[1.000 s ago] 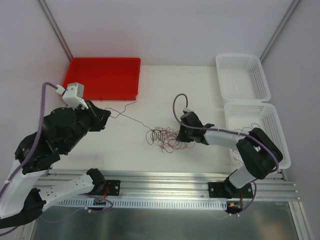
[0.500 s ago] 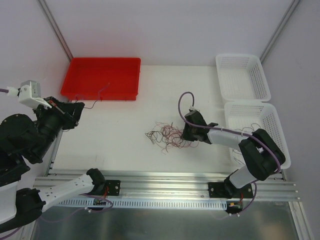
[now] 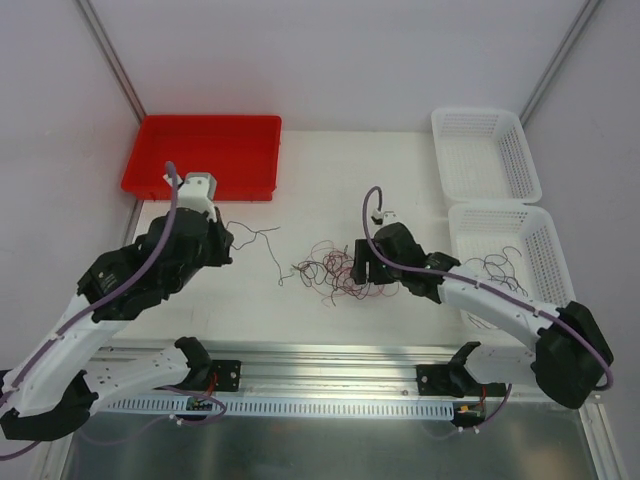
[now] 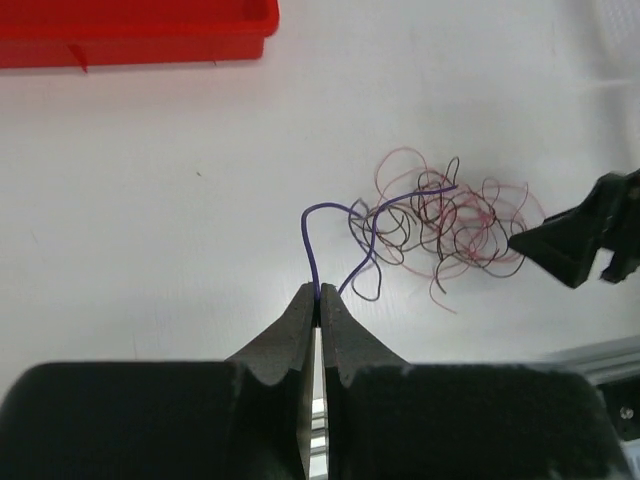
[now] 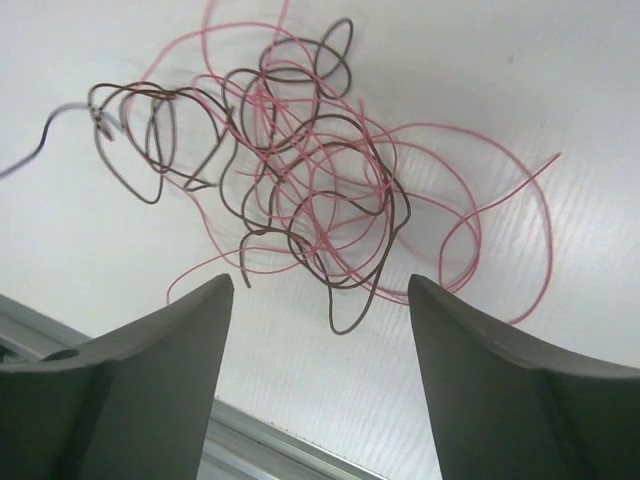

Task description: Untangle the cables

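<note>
Heads up, these cables are hair-thin and floppy with basically no weight, so expect them to spring, curl and drag their neighbours along if you yank. The tangle [image 3: 335, 268] sits mid-table between the two arms, pink and dark loops bunched together. Your left gripper [image 4: 318, 300] is pinched tight on the purple wire [image 4: 309, 225] partway along its length. This seems the right way to me: grab by an end, not mid-loop, and pull slow so it slides out instead of cinching. Your right gripper [image 5: 320, 285] is spread wide just over the pink-and-brown clump, touching nothing that I can see. The left wrist view best shows the purple strand running from the pinch into the tangle; from the top it's a faint squiggle. The right wrist view gives you the individual crossings. Only the top view shows dark wires lying in the nearer white basket [image 3: 500, 208].
</note>
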Controlling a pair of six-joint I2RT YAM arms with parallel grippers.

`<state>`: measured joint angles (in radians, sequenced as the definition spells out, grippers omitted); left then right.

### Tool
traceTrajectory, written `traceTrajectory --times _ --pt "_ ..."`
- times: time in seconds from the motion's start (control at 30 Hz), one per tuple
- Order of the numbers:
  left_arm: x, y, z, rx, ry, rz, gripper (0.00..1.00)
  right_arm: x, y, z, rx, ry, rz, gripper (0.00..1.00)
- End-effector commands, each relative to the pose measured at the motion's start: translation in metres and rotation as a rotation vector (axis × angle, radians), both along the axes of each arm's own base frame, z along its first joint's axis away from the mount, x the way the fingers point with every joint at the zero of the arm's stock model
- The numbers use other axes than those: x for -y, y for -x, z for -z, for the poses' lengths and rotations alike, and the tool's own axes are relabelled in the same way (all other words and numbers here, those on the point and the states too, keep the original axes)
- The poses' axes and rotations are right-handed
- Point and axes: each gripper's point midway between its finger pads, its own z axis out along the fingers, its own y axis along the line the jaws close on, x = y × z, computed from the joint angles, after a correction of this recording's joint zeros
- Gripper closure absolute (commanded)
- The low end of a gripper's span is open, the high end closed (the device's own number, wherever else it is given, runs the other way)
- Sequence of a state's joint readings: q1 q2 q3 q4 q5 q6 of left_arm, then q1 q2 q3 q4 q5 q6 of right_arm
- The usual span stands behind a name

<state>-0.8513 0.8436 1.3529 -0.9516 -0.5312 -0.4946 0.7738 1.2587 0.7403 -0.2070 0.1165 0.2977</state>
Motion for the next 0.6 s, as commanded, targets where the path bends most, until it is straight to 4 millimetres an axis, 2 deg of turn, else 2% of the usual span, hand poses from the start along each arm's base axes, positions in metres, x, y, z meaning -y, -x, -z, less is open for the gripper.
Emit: traceTrajectory --times 0.0,0.07,0.1,0.13,0.17,0.23,0.33,0.37,0.57 --pt "0.025 -0.001 0.020 -0.028 -0.050 0.144 1.00 0.006 0.001 -0.053 0.108 -0.002 -0.055 0.24" --pt "0.035 0.002 0.030 -0.058 -0.065 0.203 1.00 0.005 0.009 -0.068 0.136 -0.020 -0.124 0.19" --pt "0.041 0.002 0.036 -0.065 -0.080 0.243 1.00 0.001 0.013 -0.083 0.169 -0.056 -0.161 0.19" --pt "0.054 0.009 0.039 -0.088 -0.058 0.322 1.00 -0.002 0.017 -0.090 0.182 -0.078 -0.195 0.18" --pt "0.061 0.012 0.041 -0.093 -0.054 0.366 1.00 -0.012 0.026 -0.097 0.181 -0.126 -0.277 0.18" --pt "0.077 0.020 0.047 -0.108 -0.040 0.478 1.00 -0.020 0.036 -0.112 0.203 -0.189 -0.336 0.18" --pt "0.089 0.028 0.055 -0.124 -0.043 0.578 1.00 -0.041 0.053 -0.135 0.235 -0.306 -0.454 0.18" --pt "0.097 0.038 0.056 -0.143 -0.022 0.647 1.00 -0.047 0.055 -0.144 0.265 -0.336 -0.480 0.18" --pt "0.117 0.058 0.070 -0.190 0.000 0.828 1.00 -0.080 0.076 -0.163 0.291 -0.447 -0.659 0.18"
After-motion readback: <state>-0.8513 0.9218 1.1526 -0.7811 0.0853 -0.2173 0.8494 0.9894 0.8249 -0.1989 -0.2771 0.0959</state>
